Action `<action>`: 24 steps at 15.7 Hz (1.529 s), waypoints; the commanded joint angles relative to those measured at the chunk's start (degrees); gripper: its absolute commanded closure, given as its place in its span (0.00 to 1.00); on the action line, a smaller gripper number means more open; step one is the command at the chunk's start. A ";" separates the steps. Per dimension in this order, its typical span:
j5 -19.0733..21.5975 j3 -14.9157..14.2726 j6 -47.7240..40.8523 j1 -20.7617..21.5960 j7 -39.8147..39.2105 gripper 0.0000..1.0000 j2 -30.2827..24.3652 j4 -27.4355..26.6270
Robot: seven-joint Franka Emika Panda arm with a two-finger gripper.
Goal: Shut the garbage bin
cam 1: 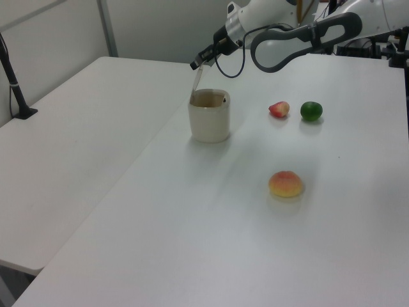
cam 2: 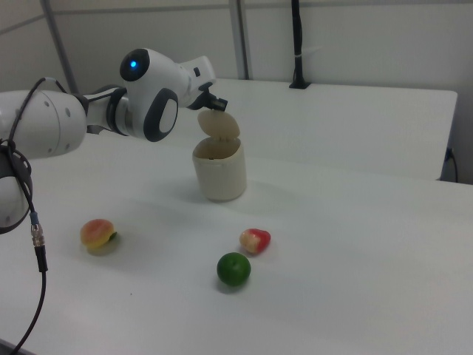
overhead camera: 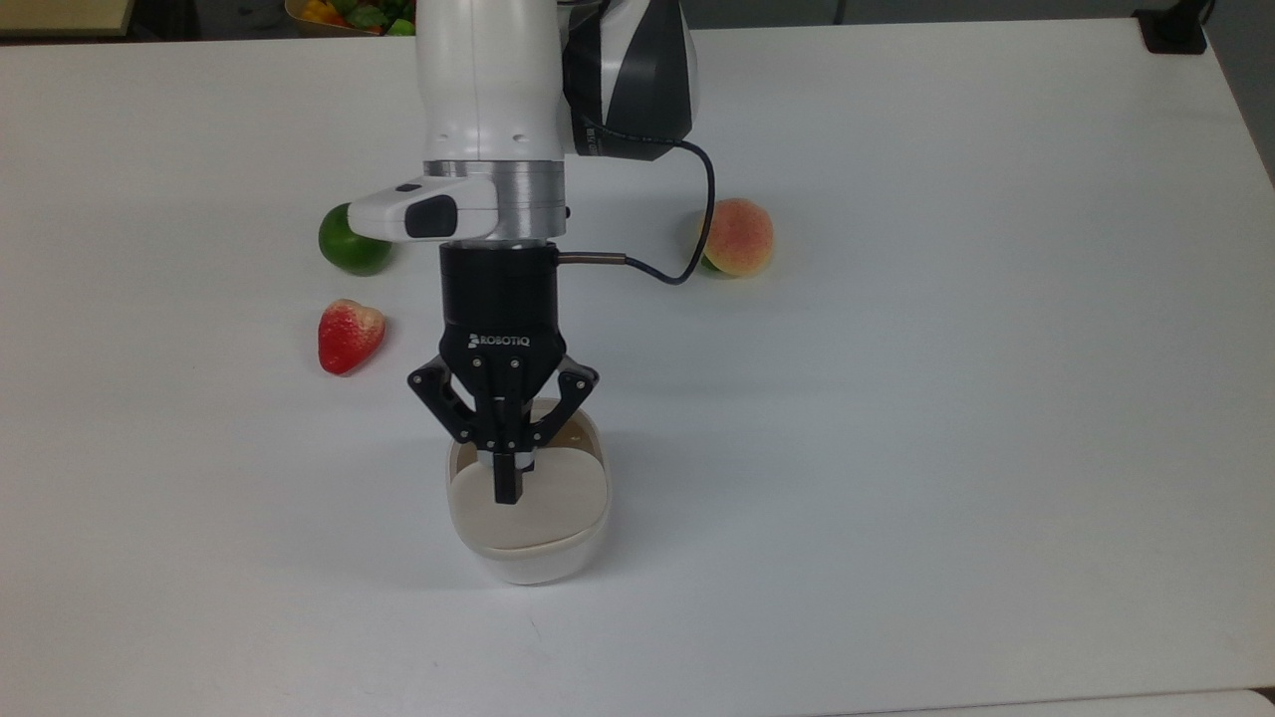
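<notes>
Lighting is bright, even and diffuse, apparently from overhead. The white table point(overhead camera: 946, 398) reflects a soft sheen in all three views, with mild glare toward the top view's lower edge. Shadows are faint and soft-edged, pooled close under the garbage bin point(overhead camera: 528, 543) and the peach point(cam 1: 285, 184). The left and right views are grainier, with softer detail, than the top view.

White tables in a plain, pale-walled room

Two smooth white rectangular tabletops point(cam 1: 77, 160) stand side by side (a narrow seam between them), evenly lit, before a light grey panelled wall point(cam 2: 355, 37) with slim metal uprights point(cam 1: 107, 29); a black pole point(cam 2: 297, 44) rises at the far table's edge.
</notes>
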 commanded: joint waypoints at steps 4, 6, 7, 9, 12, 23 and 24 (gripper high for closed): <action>-3.96 2.23 -2.14 -0.38 0.70 1.00 -9.09 -13.91; -3.96 2.23 -5.64 -0.47 0.70 1.00 -10.06 -14.71; -3.96 2.23 -8.36 -0.47 0.78 1.00 -10.58 -14.80; -4.13 2.23 -12.50 -0.65 0.78 1.00 -11.12 -14.71; -5.01 2.23 -12.95 -1.44 0.78 1.00 -10.94 -14.97; -6.68 2.23 -12.95 -2.23 0.70 1.00 -9.10 -16.47; -7.03 2.23 -12.95 -2.23 0.70 1.00 -8.75 -16.56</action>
